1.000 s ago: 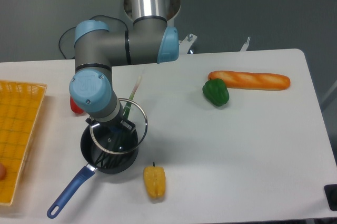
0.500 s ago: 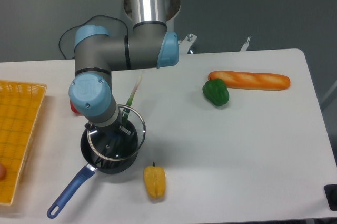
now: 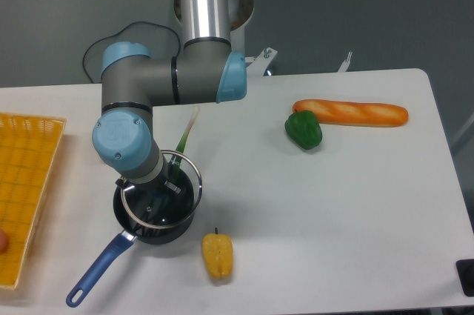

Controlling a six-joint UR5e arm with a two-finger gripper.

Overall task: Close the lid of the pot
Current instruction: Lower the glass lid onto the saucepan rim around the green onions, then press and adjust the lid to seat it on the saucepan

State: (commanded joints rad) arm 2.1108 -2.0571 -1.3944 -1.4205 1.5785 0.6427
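The black pot (image 3: 159,227) with a long blue handle (image 3: 95,271) stands on the white table at the front left. The clear glass pot lid (image 3: 184,195), with a metal rim, hangs level just above the pot's mouth, almost centred over it. My gripper (image 3: 153,198) points straight down above the pot and is shut on the lid's centre knob. The knob and my fingertips are hidden under the wrist. I cannot tell whether the lid's rim touches the pot's rim.
A yellow pepper (image 3: 217,255) lies just right of the pot's front. A green stalk (image 3: 186,134) lies behind the pot. A green pepper (image 3: 304,130) and a baguette (image 3: 350,113) sit at the right. A yellow basket (image 3: 22,181) stands at the left edge.
My gripper has moved left and down with the lid. The lid, earlier offset to the pot's right, is now nearly centred over the pot and lower.
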